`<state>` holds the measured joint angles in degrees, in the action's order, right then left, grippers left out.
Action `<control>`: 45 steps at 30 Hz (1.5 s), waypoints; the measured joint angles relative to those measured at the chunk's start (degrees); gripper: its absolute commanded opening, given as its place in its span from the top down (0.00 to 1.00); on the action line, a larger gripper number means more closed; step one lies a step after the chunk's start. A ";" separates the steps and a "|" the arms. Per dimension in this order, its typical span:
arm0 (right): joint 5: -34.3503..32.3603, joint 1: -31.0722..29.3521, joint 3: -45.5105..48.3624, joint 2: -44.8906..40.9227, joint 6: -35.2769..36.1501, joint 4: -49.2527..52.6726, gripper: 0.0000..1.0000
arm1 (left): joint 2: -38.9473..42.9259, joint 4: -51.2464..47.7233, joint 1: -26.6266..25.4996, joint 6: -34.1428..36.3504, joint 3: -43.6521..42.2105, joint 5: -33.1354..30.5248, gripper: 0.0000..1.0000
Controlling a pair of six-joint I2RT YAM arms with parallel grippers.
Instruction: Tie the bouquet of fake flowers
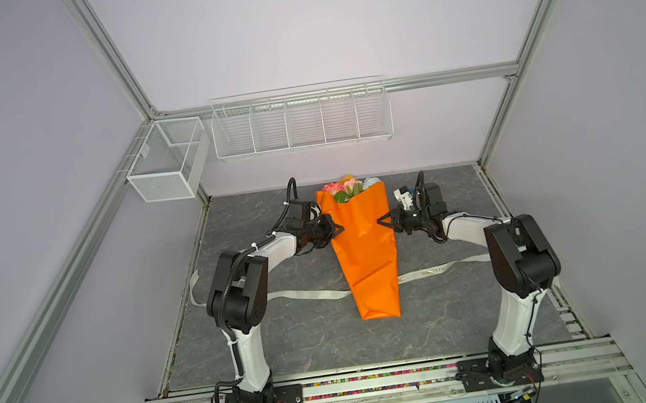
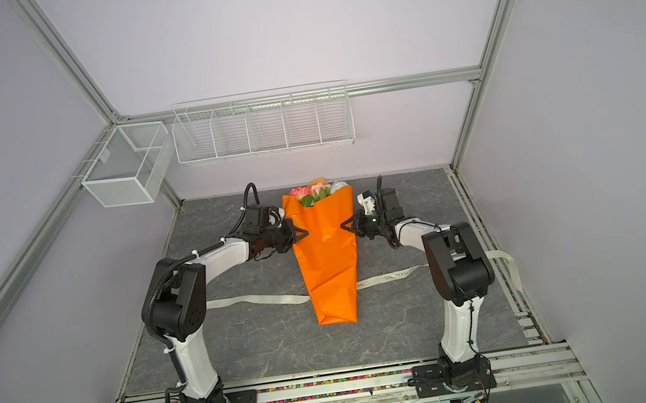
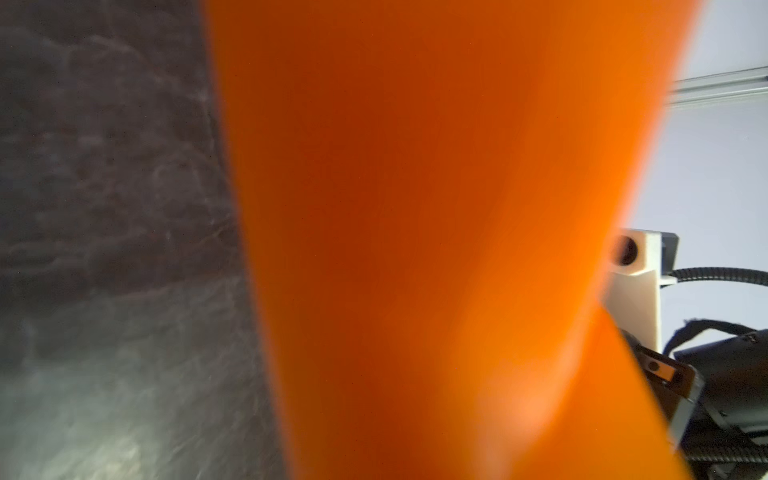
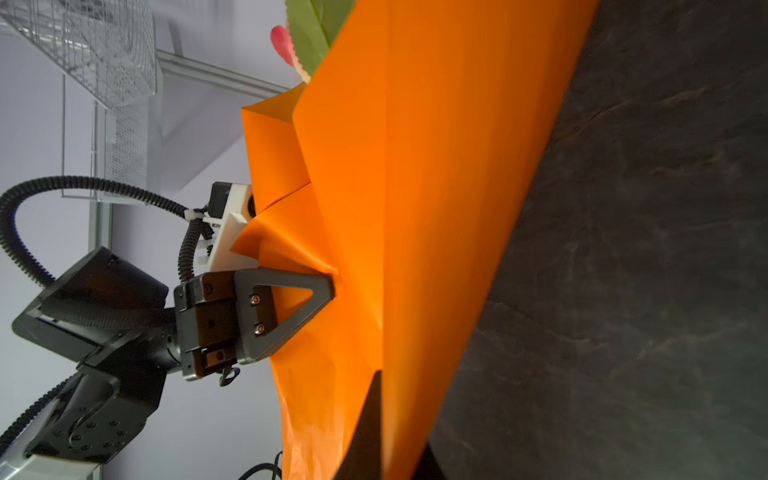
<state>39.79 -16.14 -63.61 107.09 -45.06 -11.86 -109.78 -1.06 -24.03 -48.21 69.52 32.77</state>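
The bouquet is held above the grey table, an orange paper cone with its narrow end toward the front. The fake flowers, pink and white with green leaves, stick out at the far end. My left gripper is shut on a fold of the cone's left edge. On the right edge, my right gripper is shut on the paper. One of its dark fingers lies against the paper. Orange paper fills the left wrist view and hides the left jaws. A cream ribbon runs flat across the table under the cone.
A white wire rack hangs on the back wall and a mesh box on the left wall, above the table. The ribbon's ends trail under both arms toward the table's side edges.
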 measured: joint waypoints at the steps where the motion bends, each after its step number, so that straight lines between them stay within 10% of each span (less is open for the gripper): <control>1: -0.59 -0.76 1.31 -1.27 0.26 0.00 0.93 | 1.38 0.17 -0.13 0.26 -1.84 -0.22 1.00; 14: -8.50 -8.20 18.10 -7.32 0.90 -2.27 0.93 | 8.74 5.35 -1.51 1.66 -20.33 -1.51 1.00; 34: -9.60 -1.31 3.28 4.57 4.17 0.26 0.93 | -6.64 9.66 -1.09 1.44 -4.20 -1.42 1.00; 45: -8.02 -2.43 6.58 -4.07 4.35 3.93 0.93 | 0.59 6.12 -0.76 0.00 -6.93 1.38 1.00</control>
<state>31.77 -18.57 -57.04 103.02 -40.71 -7.92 -109.19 5.06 -24.80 -48.21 62.59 34.15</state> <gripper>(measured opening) 0.071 0.047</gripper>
